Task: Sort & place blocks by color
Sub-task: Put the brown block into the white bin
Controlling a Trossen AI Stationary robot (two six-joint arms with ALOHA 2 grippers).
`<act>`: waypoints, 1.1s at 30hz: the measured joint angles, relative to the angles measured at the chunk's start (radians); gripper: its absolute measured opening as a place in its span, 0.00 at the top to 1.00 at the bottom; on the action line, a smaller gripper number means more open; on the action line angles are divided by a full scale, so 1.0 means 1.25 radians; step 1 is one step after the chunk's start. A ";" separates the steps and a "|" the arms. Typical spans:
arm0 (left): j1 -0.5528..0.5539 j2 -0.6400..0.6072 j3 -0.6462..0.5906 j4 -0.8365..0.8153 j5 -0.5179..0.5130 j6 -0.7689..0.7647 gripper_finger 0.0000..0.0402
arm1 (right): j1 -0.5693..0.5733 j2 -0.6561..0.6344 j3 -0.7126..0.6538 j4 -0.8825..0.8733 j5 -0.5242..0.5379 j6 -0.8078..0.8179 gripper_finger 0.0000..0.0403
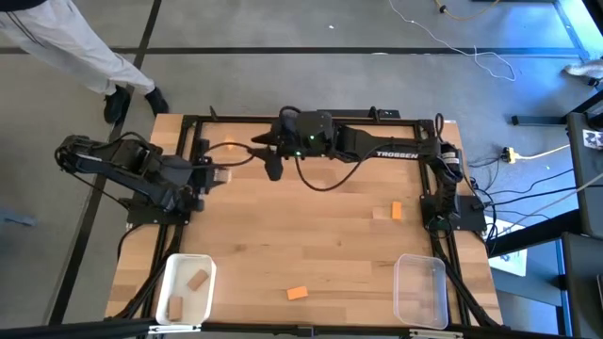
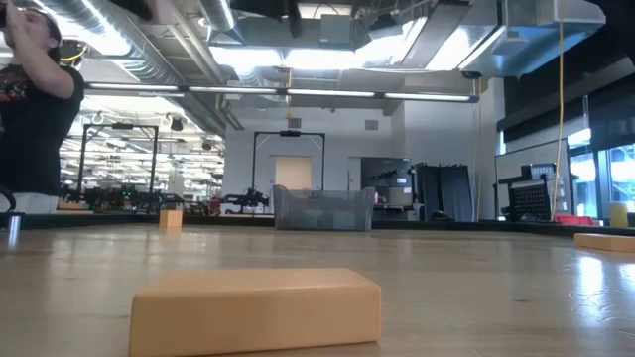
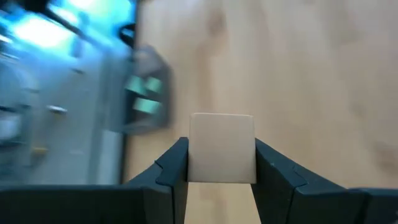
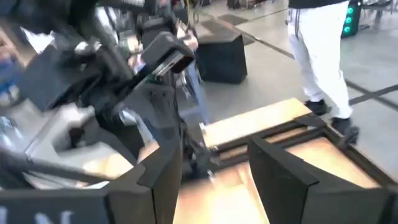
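Left gripper (image 3: 221,171): fingers clamped on a tan block (image 3: 221,148), lifted clear of the bench (image 1: 320,235) for carrying.
Right gripper (image 4: 214,180): fingers apart, empty, moving.
Orange blocks (image 1: 397,210): loose, well away.

Bright overhead ceiling lights (image 2: 327,55); both wrist views motion-blurred.

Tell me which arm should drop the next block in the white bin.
Left, probably. The left gripper already clamps a pale tan block, and the white bin sits on its side. The right gripper is open, empty, at the far edge.
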 joint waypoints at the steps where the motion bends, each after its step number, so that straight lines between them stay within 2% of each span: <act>1: 0.000 0.000 0.000 -0.013 0.031 -0.030 0.69 | 0.000 -0.003 0.000 -0.018 0.000 -0.024 0.54; 9: -0.004 0.000 0.000 -0.119 0.282 -0.316 0.69 | 0.000 -0.022 0.000 -0.217 -0.005 -0.185 0.54; 15: -0.057 0.000 0.000 -0.205 0.426 -0.519 0.69 | 0.024 -0.029 0.000 -0.366 -0.040 -0.294 0.54; 19: -0.122 0.014 0.000 -0.256 0.488 -0.672 0.69 | 0.044 -0.033 0.000 -0.453 -0.093 -0.342 0.54; 26: -0.283 0.079 0.001 -0.255 0.544 -0.868 0.69 | 0.048 -0.033 -0.001 -0.516 -0.256 -0.334 0.54; 33: -0.444 0.184 0.001 -0.220 0.537 -1.036 0.69 | 0.048 -0.033 -0.001 -0.518 -0.265 -0.335 0.54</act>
